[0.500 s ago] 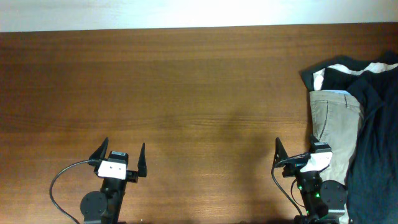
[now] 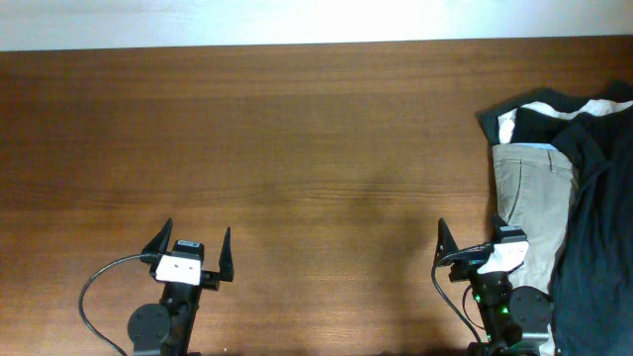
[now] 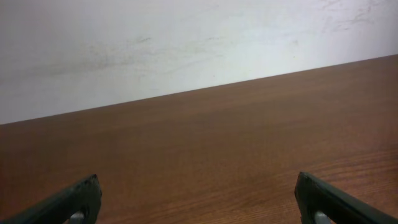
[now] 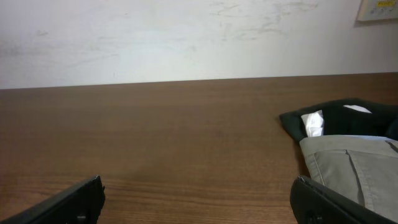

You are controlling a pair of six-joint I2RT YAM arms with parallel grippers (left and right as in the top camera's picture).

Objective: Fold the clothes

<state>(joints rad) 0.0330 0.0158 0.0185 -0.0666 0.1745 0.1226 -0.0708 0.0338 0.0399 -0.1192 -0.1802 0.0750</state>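
Your left pincer (image 2: 198,229) sits at the near edge of the desk (image 2: 297,148), left of centre; jaws spread wide, nothing between them; the left wrist view shows both fingertips (image 3: 74,202) low in the corners with only bare wood and a pale wall (image 3: 186,43) beyond. A black cable (image 2: 94,287) loops out from that arm's base.

Your right pincer (image 2: 469,225) is at the near edge too, toward the right; also released, jaws wide apart, gripping nothing.

The clothes (image 2: 564,178) lie heaped at the far right side of the desk, running off the right edge of the overhead view; unfolded. A khaki garment (image 2: 534,198) lies flat on the left of the heap; a dark garment (image 2: 598,198) is draped over its right side and bunched behind it; a white patch (image 2: 507,127) shows at the back left corner.

From the right wrist view, the khaki garment (image 4: 354,168) lies just beside the right-hand fingertip (image 4: 336,202); you cannot tell whether they touch. A pale plate (image 4: 378,9) shows on the wall, top right.
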